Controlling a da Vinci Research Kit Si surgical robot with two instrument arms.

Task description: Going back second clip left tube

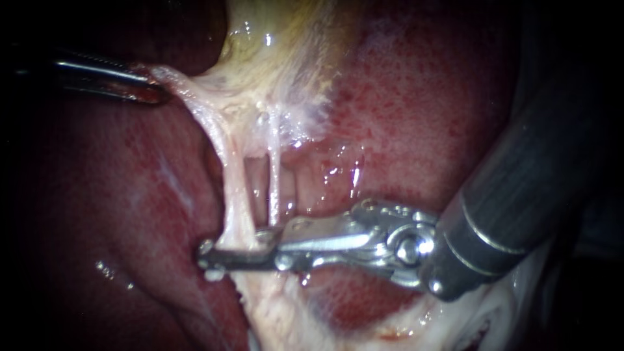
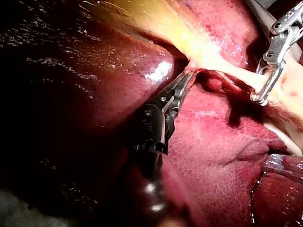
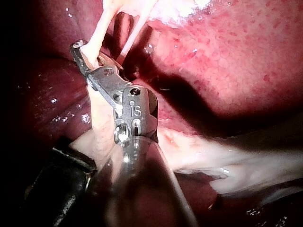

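Observation:
Two pale tubes run down from the gallbladder (image 1: 273,58): the thicker left tube (image 1: 235,195) and the thin right tube (image 1: 274,175). My right instrument (image 1: 207,255) comes in from the right, and its long metal jaws lie across the lower end of the left tube, one on each side and pressed onto it. The right wrist view shows the same tube (image 3: 97,33) running between those jaws (image 3: 84,53). My left instrument (image 1: 148,91) is shut on a pale flap of gallbladder tissue and holds it stretched to the left; its tip (image 2: 185,80) shows in the left wrist view. I cannot make out a clip.
Dark red liver (image 1: 422,97) lies behind and around the tubes. Pale fatty tissue (image 1: 279,318) spreads below the right instrument's jaws. The thick dark shaft (image 1: 520,195) of the right instrument fills the right side of the endoscope view.

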